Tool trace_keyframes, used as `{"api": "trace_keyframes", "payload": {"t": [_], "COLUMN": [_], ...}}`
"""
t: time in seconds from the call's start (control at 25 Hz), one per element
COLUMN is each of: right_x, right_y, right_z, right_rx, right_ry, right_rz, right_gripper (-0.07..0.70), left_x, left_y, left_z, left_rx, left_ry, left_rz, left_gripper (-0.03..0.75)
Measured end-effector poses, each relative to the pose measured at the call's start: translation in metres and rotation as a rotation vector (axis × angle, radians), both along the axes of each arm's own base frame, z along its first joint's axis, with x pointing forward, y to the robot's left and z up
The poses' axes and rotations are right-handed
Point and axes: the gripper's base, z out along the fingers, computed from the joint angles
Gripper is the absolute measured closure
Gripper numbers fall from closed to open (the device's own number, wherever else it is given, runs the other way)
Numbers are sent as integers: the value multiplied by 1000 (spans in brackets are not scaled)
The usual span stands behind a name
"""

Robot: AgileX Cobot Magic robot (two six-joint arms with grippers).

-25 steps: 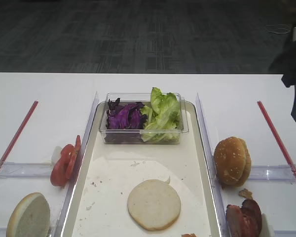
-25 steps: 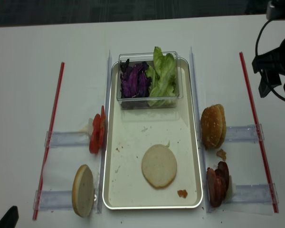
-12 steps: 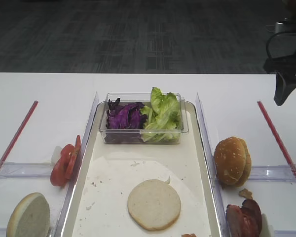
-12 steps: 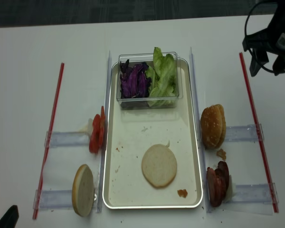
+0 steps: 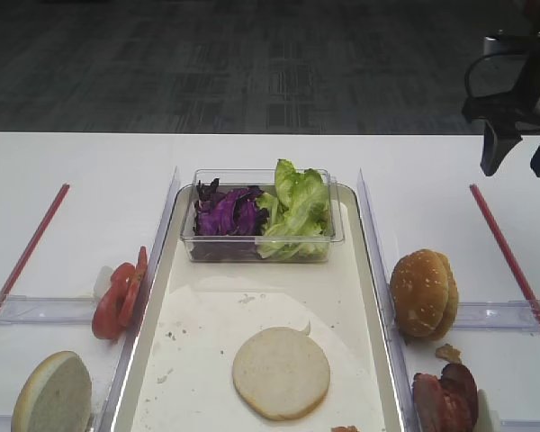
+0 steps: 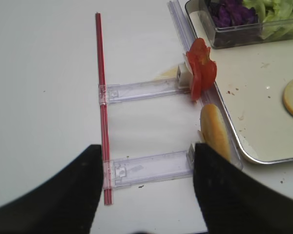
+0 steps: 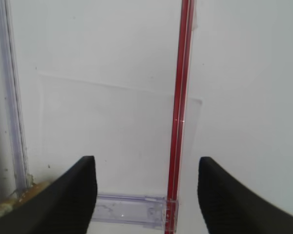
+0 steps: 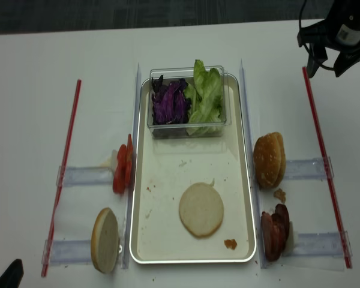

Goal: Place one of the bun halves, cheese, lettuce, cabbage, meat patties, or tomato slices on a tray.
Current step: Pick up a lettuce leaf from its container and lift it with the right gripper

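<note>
On the tray, one bun half lies flat near its near edge; a second bun half stands off its near left corner and a seeded pair off its right edge. Meat patties: about three. Tomato slices: about three. At the tray's far end, a clear tub holds one cabbage heap beside lettuce. Left gripper released, empty. Right gripper, at the table's far right corner, spread wide, empty.
</note>
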Motion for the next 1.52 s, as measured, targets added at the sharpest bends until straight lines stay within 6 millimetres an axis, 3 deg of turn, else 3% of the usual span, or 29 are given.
{"api": "trace_keyframes", "payload": {"t": [0.36,0.72,1.52], "right_x": [27,33,14], "right_y": [-1,4,135], "right_z": [-3,-7,-7], "right_rx": [0,5,22], "right_ry": [-40,-37,-17], "right_rz": [-14,-39,143], "right_gripper": [162,162,162], "left_x": [0,0,0], "left_y": [0,0,0], "left_z": [0,0,0], "left_rx": [0,0,0], "left_ry": [0,0,0], "left_rz": [0,0,0], "left_gripper": [324,324,324]}}
